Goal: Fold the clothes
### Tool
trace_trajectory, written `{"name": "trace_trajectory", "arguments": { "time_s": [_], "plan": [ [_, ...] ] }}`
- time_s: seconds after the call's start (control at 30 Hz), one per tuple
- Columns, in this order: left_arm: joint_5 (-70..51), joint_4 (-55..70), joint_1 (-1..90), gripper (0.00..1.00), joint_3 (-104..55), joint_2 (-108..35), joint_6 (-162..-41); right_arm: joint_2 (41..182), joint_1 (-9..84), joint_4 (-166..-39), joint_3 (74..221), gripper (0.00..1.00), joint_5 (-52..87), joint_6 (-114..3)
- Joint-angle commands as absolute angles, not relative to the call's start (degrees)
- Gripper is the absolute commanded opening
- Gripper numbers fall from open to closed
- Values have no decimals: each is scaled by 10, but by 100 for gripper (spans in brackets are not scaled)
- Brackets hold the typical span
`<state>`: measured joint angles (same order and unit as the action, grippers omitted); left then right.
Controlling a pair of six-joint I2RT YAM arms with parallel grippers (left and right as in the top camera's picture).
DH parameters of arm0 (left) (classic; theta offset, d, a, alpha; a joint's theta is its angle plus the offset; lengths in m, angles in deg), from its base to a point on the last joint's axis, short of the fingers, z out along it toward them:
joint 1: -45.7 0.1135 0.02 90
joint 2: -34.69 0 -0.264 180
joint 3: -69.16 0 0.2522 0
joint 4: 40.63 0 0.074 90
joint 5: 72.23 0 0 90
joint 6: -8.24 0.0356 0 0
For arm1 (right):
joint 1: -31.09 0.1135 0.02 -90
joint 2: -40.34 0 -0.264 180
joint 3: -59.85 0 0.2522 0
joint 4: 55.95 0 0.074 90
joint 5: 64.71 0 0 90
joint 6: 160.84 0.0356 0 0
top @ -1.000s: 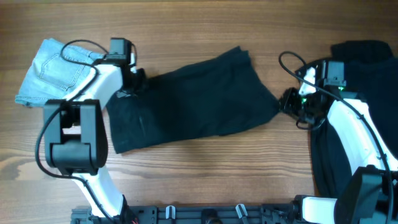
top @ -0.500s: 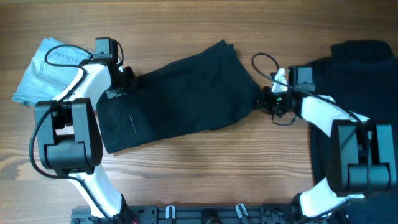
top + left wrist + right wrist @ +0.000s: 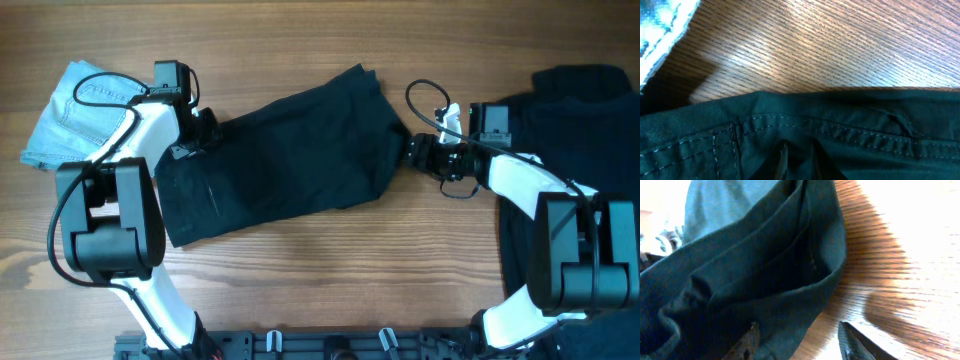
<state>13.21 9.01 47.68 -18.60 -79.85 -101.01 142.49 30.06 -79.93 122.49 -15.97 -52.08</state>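
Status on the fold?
Left gripper on shorts' left edge, grip unclear. Right gripper open at right edge. Shorts flat between. Denim far left, dark garments far right: not blocking.

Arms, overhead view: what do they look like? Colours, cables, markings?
The left arm and right arm both have glossy white shells over blocky black joints. A thin black left cable and right cable loop loose by the wrists. No markings legible.
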Motion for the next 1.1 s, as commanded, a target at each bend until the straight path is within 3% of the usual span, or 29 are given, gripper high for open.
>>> {"name": "trace_trajectory", "arguments": {
  "time_s": [0.0, 0.07, 0.13, 0.23, 0.37, 0.4, 0.43, 0.47, 0.57, 0.63, 0.67, 0.87, 1.03, 1.07],
  "plan": [
    [131, 102, 472, 17, -176, -826, -1015, 1429, 300, -818, 1229, 68, -236, -540],
    [131, 102, 472, 17, -176, -826, -1015, 1429, 300, -851, 1229, 77, -241, -541],
    [131, 102, 472, 18, -176, -826, -1015, 1429, 300, -871, 1229, 77, -201, -497],
    [131, 102, 472, 18, -176, -826, -1015, 1429, 300, -857, 1229, 59, -89, -453],
    [131, 102, 472, 18, -176, -826, -1015, 1429, 300, -792, 1229, 56, -78, -460],
    [131, 102, 472, 18, -176, -826, -1015, 1429, 302, -784, 1229, 52, -88, -460],
    [131, 102, 472, 18, -176, -826, -1015, 1429, 306, -779, 1229, 39, -97, -460],
    [131, 102, 472, 18, -176, -826, -1015, 1429, 310, -779, 1229, 33, -97, -460],
    [131, 102, 472, 18, -176, -826, -1015, 1429, 312, -780, 1229, 31, -96, -469],
    [131, 102, 472, 18, -176, -826, -1015, 1429, 312, -783, 1229, 8, -83, -466],
    [131, 105, 472, 20, -176, -826, -1015, 1428, 311, -795, 1229, 4, -69, -452],
    [159, 118, 473, 27, -179, -826, -985, 1338, 281, -980, 1269, 4, 73, -460],
    [168, 120, 475, 28, -195, -826, -985, 1320, 281, -1053, 1270, 4, 154, -462],
    [160, 127, 475, 29, -207, -825, -985, 1320, 281, -1052, 1270, 15, 154, -463]
  ]
}}
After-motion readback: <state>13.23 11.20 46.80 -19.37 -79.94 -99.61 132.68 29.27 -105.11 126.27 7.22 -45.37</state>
